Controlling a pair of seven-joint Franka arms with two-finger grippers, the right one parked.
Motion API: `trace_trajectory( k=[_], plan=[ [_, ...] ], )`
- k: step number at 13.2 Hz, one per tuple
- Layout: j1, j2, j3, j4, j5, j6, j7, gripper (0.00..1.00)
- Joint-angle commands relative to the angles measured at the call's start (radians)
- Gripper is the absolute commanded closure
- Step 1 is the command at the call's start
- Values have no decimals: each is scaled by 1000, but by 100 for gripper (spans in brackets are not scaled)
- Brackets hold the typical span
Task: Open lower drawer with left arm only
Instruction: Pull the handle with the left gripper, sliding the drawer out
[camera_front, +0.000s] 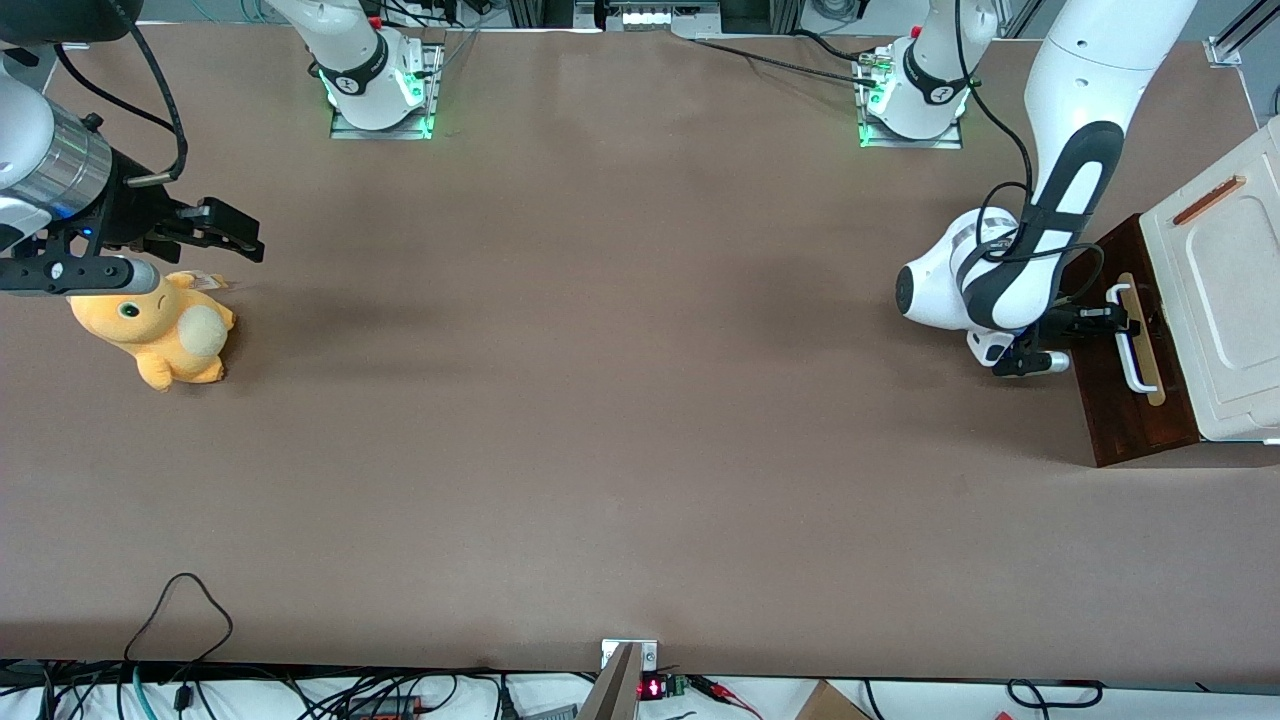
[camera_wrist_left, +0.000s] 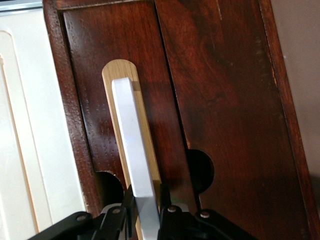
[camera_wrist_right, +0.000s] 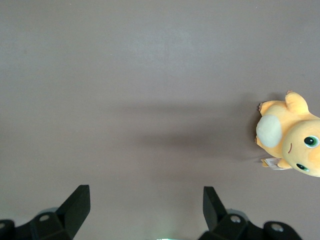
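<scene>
The lower drawer (camera_front: 1115, 420) shows its dark brown front (camera_wrist_left: 90, 75) at the working arm's end of the table, under the cream-white cabinet top (camera_front: 1225, 290). A white bar handle (camera_front: 1133, 355) runs along a pale wood strip (camera_wrist_left: 120, 70) on that front. The left arm (camera_front: 1065, 190) reaches down in front of the drawer. Its small black gripper (camera_front: 1122, 320) is at one end of the handle (camera_wrist_left: 131, 135). The gripper (camera_wrist_left: 145, 195) has one black finger on each side of the bar and is shut on it. No light wood inside shows.
An orange plush toy (camera_front: 160, 330) lies toward the parked arm's end of the table. The brown table top (camera_front: 620, 380) stretches between it and the cabinet. A second dark brown panel (camera_wrist_left: 230, 100) lies beside the handled front. Loose cables (camera_front: 180, 620) trail at the table's near edge.
</scene>
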Motion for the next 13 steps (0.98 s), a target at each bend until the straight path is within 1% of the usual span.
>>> trace_trajectory(
  k=[1, 5, 6, 9, 11, 12, 13],
  plan=[
    [-36, -9, 10, -2, 26, -1, 16, 100],
    [-73, -29, -24, 17, 11, 13, 32, 100],
    [-80, -31, -28, 22, 9, 25, 61, 100],
    [-103, -34, -76, 39, -71, 49, 76, 100],
    [-112, -32, -137, 44, -89, 50, 76, 100],
    [-120, -32, -140, 62, -120, 52, 76, 100],
    [-120, -32, -140, 65, -135, 52, 81, 100]
  ],
)
